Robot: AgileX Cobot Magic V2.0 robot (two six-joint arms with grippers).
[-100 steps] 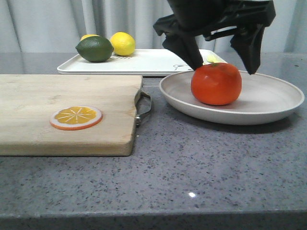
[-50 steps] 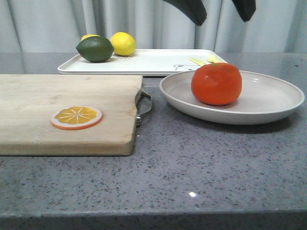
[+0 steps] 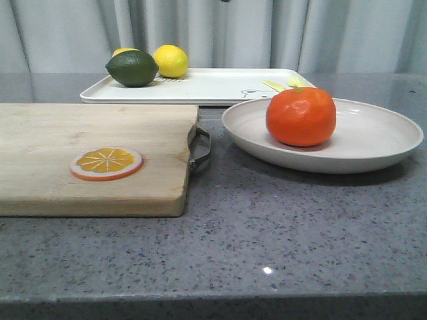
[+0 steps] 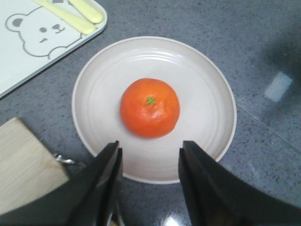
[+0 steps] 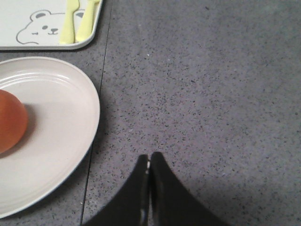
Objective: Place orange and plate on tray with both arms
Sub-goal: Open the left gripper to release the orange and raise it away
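The left hand [image 4: 149, 162] hangs above the plate with its two dark fingers spread apart and nothing between them; the right hand [image 5: 149, 172] has its fingers pressed together, empty, over bare tabletop to the right of the plate. Neither hand appears in the front view.

On the speckled grey stone tabletop [image 3: 280, 227], a pale wooden cutting board [image 3: 93, 150] with a metal handle lies at the left, carrying a flat orange slice [image 3: 106, 163]. Behind it the flat white tray [image 3: 200, 87] holds a dark green lime [image 3: 131, 68] and a yellow lemon [image 3: 171, 61] at its left end. The wrist views show the tray's bear drawing [image 4: 40, 33] and pale yellow cutlery [image 5: 77, 21].

To the right, the smooth reddish orange [image 3: 301, 116] sits in the shallow, round off-white plate [image 3: 373, 143], just near of the tray.
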